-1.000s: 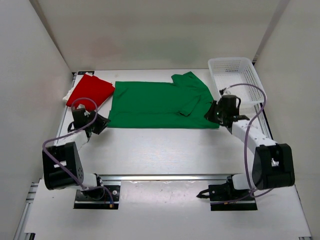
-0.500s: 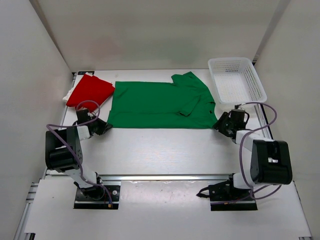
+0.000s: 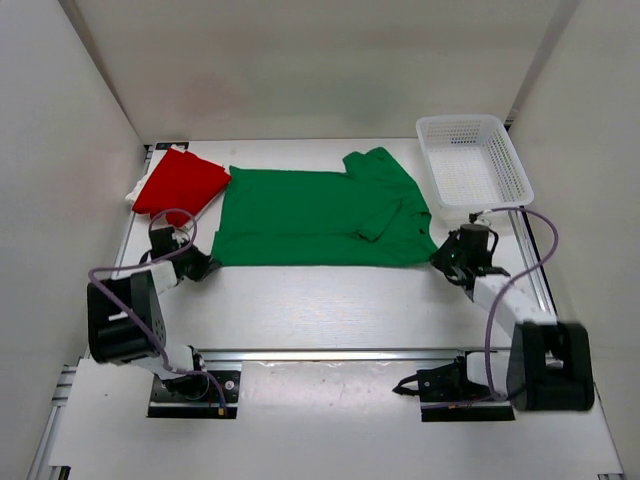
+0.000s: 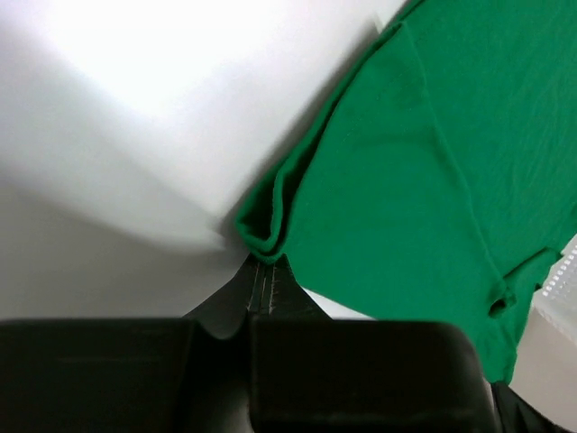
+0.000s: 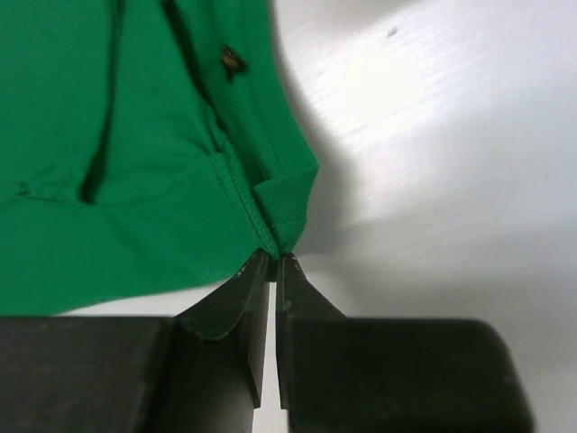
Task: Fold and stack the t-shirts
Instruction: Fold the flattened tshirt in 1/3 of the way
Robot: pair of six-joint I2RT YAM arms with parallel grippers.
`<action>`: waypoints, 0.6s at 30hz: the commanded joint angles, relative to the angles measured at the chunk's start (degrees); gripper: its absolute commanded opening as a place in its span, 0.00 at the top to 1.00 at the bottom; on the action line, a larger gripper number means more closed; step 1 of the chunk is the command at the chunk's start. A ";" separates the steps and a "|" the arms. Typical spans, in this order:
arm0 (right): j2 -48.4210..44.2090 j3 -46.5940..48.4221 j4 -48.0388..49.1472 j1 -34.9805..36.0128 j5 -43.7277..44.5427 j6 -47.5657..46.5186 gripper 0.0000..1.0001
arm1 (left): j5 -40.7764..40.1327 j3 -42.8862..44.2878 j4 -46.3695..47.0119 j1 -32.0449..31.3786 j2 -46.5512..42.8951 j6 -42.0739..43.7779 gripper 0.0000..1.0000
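The green t-shirt (image 3: 310, 215) lies spread flat across the middle of the table, collar toward the right. My left gripper (image 3: 203, 263) is shut on its near-left corner, and the left wrist view shows the bunched green hem (image 4: 261, 230) pinched at the tips of the gripper (image 4: 266, 263). My right gripper (image 3: 440, 256) is shut on the near-right corner, with the stitched edge of the cloth (image 5: 284, 212) caught between the tips of that gripper (image 5: 273, 257). At the back left sits the folded red t-shirt (image 3: 180, 182), with a strip of cream-white t-shirt (image 3: 133, 190) peeking out beneath it.
A white mesh basket (image 3: 462, 120) stands at the back right, just beyond the green shirt's collar. White walls close in the table on the left, back and right. Bare table lies between the shirt's near edge and the arm bases.
Both grippers came down to the shirt's near corners and shut on them. The right one opened briefly before closing. The near hem has shifted slightly.
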 commanded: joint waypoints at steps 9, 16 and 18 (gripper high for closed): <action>-33.07 -9.70 -24.70 -6.01 -4.30 3.15 0.99 | 5.20 -11.30 -17.58 2.77 -21.65 5.64 1.00; -30.52 -1.86 -35.10 -2.04 3.17 -0.88 0.49 | -0.24 -11.05 -27.08 4.98 -30.26 11.35 0.37; -30.61 1.38 -35.98 -1.51 6.78 -3.36 0.39 | -2.08 -8.69 -27.61 4.62 -31.23 12.50 0.27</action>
